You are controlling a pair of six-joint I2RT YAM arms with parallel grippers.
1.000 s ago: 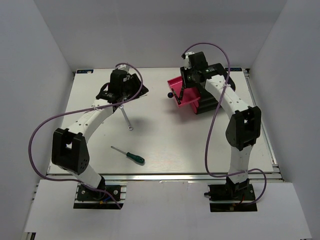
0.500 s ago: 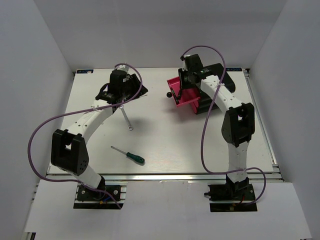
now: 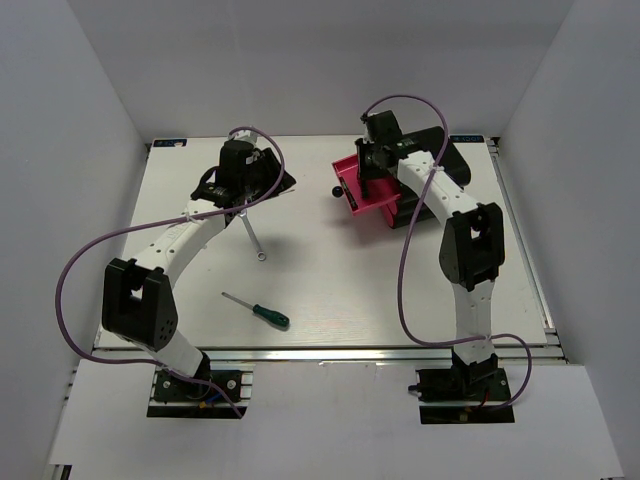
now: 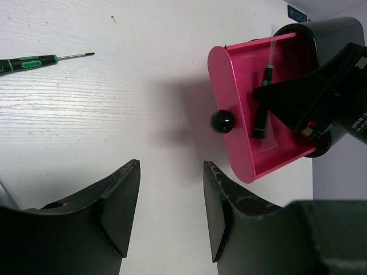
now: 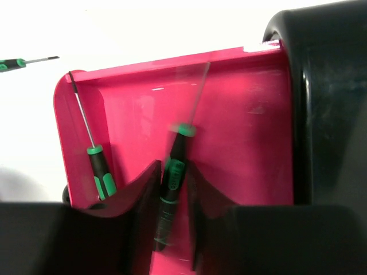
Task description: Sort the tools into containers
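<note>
My right claw [image 5: 173, 171] hangs in the pulled-out pink-red drawer [image 5: 246, 126]. Its fingers sit close on either side of the dark handle of a precision screwdriver [image 5: 172, 183]. That tool is smeared by blur, so I cannot tell whether I am pinching it or standing just clear of it. Its thin shaft points away from me across the drawer floor.

A second precision screwdriver [image 5: 100, 172] lies in the same drawer, beside the rounded front wall that carries the round black knob [image 4: 222, 121]. The drawer juts from the black cabinet [image 5: 327, 103].

My left claw [image 4: 171, 172] is spread wide with nothing between its fingers, above the white table [image 3: 350, 290]. The silver wrench [image 3: 252, 235] lies on the table near it. The green-handled screwdriver [image 3: 262, 312] lies well apart from both, toward the near edge.
</note>
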